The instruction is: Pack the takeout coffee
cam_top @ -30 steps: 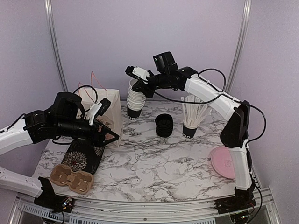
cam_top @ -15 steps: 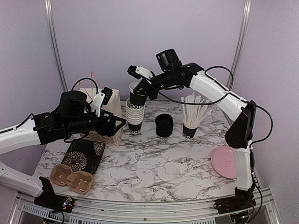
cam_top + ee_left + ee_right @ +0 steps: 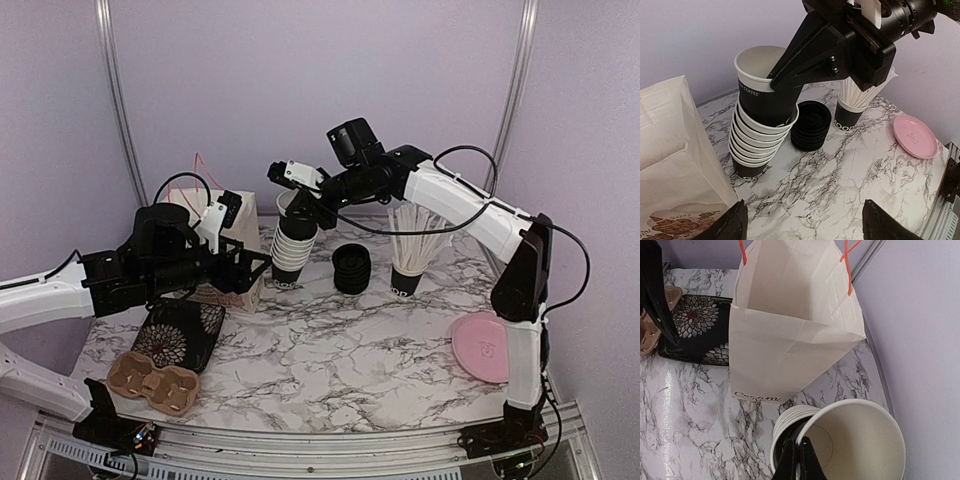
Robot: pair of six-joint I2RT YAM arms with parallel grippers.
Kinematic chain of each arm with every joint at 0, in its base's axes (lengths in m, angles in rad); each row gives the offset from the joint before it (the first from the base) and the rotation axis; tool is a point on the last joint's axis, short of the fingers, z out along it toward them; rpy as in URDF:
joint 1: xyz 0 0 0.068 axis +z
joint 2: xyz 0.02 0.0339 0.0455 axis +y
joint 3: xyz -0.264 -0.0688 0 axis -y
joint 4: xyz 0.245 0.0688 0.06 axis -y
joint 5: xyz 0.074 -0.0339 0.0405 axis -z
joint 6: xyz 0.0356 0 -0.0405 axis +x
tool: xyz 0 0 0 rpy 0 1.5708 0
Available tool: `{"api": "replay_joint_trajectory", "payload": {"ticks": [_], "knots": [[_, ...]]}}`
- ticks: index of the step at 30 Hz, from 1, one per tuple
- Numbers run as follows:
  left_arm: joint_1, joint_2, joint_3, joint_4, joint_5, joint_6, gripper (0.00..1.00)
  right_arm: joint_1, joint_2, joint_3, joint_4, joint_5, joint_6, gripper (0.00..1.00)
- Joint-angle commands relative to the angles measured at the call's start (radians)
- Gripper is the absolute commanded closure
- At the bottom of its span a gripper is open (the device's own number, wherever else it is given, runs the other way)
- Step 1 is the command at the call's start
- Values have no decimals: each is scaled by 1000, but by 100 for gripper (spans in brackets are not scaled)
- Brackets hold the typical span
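so the right gripper [image 3: 298,203] has pinched the top cup [image 3: 297,224] by its rim and tipped it off the stack [image 3: 287,258] at 12 o'clock (maybe still nested, hard to tell), while the left gripper [image 3: 807,226] has swung in from 9 with fingers spread wide, so packing's barely started

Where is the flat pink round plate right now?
In the top view, the flat pink round plate lies near the right edge of the white marble table, nearer the front than the black cup full of white straws.
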Motion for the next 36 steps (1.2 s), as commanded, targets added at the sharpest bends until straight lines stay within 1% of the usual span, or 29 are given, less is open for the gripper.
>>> {"api": "replay_joint_trajectory", "payload": {"ticks": [1, 5, 8, 13, 18, 21, 24, 27, 28, 31, 36], "knots": [[-6, -28, -29, 49, -10, -3, 21, 31, -14, 31, 109, 110, -32, 100], [-5, -45, -46, 49, -2, -11, 21, 32, 25, 85, 110, 135, -32, 100], [-5, -61, -57, 49, -12, -10, 21, 32, 46, 143, 99, 119, -20, 100], [-5, -69, -67, 49, -10, -20, 21, 32, 51, 162, 106, 111, -22, 100], [-5, -80, -67, 41, -9, -22, 21, 32, 22, 162, 96, 109, -12, 100], [-5, -93, -60, 28, -20, -7, 21, 32, -39, 136, 97, 108, -1, 100], [-5, -103, -48, 3, -46, 21, 18, 31, -147, 35, 125, 100, 16, 100], [-3, -113, -41, 0, -113, 47, 12, 32, -257, -97, 144, 67, 33, 100], [-3, -115, -41, -25, -144, 55, 10, 32, -284, -135, 136, 50, 35, 100], [-2, -115, -24, -41, -201, 76, 8, 32, -378, -316, 140, -31, 32, 100], [-1, -106, 4, -52, -240, 90, 7, 36, -492, -655, 166, -190, 11, 100]]}}
